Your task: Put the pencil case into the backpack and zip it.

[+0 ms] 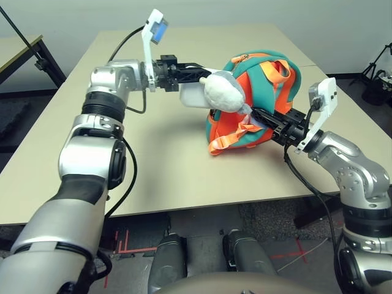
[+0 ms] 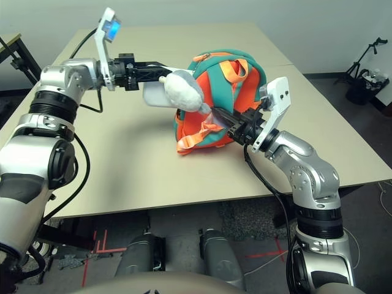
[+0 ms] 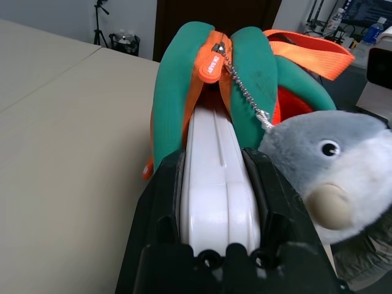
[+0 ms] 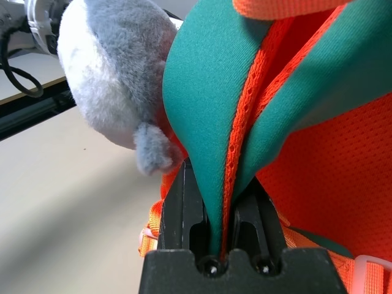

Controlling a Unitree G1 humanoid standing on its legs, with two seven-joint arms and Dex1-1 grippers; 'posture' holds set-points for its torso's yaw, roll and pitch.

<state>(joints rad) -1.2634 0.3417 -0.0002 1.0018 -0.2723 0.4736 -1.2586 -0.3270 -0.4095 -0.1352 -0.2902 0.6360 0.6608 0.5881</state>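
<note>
This looks like a lab or test room. A big plain table [image 1: 184, 177] stands on grey carpet [image 2: 367, 202], with red tape marks [image 1: 128, 242] stuck to the floor under it. Black camera stands [image 2: 361, 70] wait by the bare white wall [image 1: 184, 12]. The left wrist view shows a screen [image 3: 367, 12] and bottles [image 3: 334, 21] on a desk far back.

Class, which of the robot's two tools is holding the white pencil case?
The left tool, gripping the pencil case; the right tool pinches the backpack trim.
</note>
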